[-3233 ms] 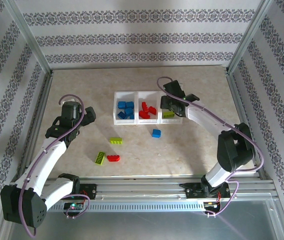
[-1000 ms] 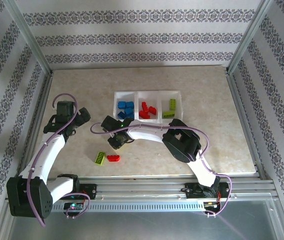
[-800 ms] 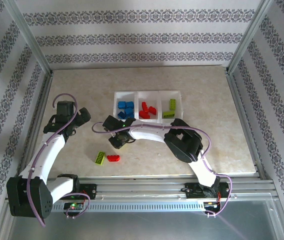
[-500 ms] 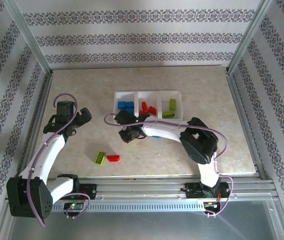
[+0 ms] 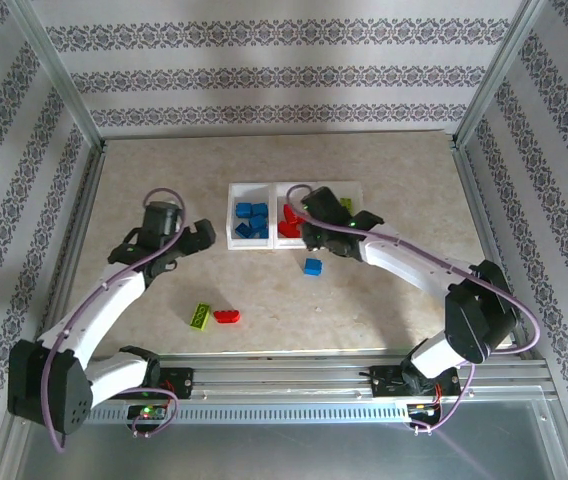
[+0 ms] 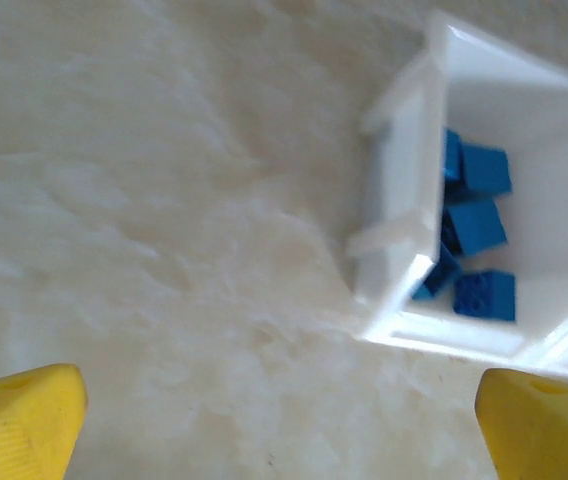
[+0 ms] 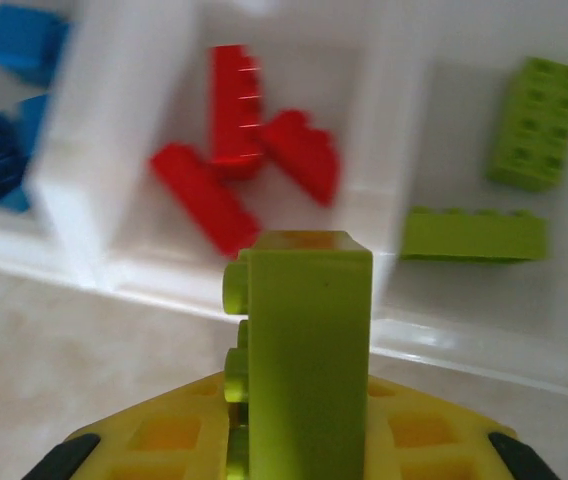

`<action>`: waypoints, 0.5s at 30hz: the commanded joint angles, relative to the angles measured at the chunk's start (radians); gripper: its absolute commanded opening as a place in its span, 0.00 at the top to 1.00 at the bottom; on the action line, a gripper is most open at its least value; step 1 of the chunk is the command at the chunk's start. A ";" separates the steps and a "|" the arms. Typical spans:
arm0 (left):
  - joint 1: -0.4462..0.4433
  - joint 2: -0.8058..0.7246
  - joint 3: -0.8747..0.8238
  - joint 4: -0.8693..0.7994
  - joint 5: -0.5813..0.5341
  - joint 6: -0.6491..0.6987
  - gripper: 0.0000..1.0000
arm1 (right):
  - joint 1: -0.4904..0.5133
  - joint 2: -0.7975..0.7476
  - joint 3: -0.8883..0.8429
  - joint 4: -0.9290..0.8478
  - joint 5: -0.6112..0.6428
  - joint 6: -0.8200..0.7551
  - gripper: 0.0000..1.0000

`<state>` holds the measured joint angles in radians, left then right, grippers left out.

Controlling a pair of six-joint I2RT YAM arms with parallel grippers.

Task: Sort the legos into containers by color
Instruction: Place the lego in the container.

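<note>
My right gripper (image 5: 316,240) hovers at the near edge of the containers (image 5: 232,215), in front of the wall between the middle and right bins. It is shut on a lime green lego (image 7: 304,340), held on edge with its studs to the left. Blue legos (image 5: 252,220) lie in the left bin, red legos (image 7: 239,160) in the middle one, and two lime legos (image 7: 529,120) in the right one. My left gripper (image 5: 196,238) stands open over bare table left of the tray, nothing between its yellow fingertips (image 6: 14,425).
Three loose bricks lie on the table: a blue one (image 5: 312,266) in front of the tray, and a lime one (image 5: 201,316) beside a red one (image 5: 228,316) nearer the front edge. The white tray's corner (image 6: 404,200) lies just ahead of the left gripper.
The right arm has swung from the left-centre of the table back to the tray's front, carrying the lime brick. The left gripper has moved right, toward the tray.
</note>
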<state>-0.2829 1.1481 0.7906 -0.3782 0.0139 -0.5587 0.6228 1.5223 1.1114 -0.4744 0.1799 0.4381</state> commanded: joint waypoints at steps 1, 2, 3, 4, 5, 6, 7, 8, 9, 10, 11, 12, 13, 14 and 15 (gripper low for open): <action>-0.098 0.054 0.062 0.055 -0.049 0.004 0.00 | -0.091 -0.031 -0.028 -0.007 -0.011 0.056 0.77; -0.131 0.074 0.075 0.058 -0.058 0.014 0.00 | -0.124 -0.028 -0.027 -0.002 -0.040 0.061 0.77; -0.155 0.089 0.088 0.056 -0.071 0.020 0.00 | -0.148 -0.024 -0.024 0.001 -0.062 0.064 0.77; -0.180 0.104 0.099 0.056 -0.083 0.024 0.00 | -0.177 -0.014 -0.018 0.004 -0.082 0.064 0.77; -0.201 0.116 0.105 0.058 -0.092 0.027 0.00 | -0.202 -0.003 -0.007 0.006 -0.101 0.065 0.77; -0.215 0.124 0.110 0.063 -0.095 0.028 0.00 | -0.222 0.011 0.004 0.006 -0.115 0.064 0.77; -0.230 0.132 0.111 0.072 -0.095 0.028 0.00 | -0.244 0.029 0.021 0.007 -0.131 0.064 0.77; -0.246 0.140 0.115 0.080 -0.093 0.028 0.00 | -0.263 0.050 0.039 0.009 -0.150 0.061 0.77; -0.258 0.147 0.117 0.086 -0.091 0.029 0.00 | -0.274 0.068 0.055 0.009 -0.160 0.062 0.77; -0.273 0.157 0.121 0.091 -0.089 0.031 0.00 | -0.287 0.092 0.072 0.010 -0.172 0.059 0.77; -0.288 0.167 0.128 0.093 -0.091 0.034 0.00 | -0.294 0.118 0.093 0.012 -0.184 0.055 0.77; -0.302 0.177 0.135 0.093 -0.092 0.039 0.00 | -0.300 0.139 0.111 0.014 -0.190 0.052 0.77; -0.319 0.191 0.143 0.091 -0.096 0.044 0.00 | -0.304 0.164 0.132 0.016 -0.198 0.048 0.77; -0.337 0.205 0.152 0.090 -0.103 0.051 0.00 | -0.307 0.189 0.156 0.016 -0.205 0.044 0.76; -0.352 0.216 0.160 0.091 -0.109 0.059 0.00 | -0.307 0.212 0.174 0.016 -0.210 0.041 0.76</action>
<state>-0.5961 1.3418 0.9127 -0.3218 -0.0650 -0.5373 0.3202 1.6871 1.2282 -0.4683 0.0204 0.4843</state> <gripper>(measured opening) 0.997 0.241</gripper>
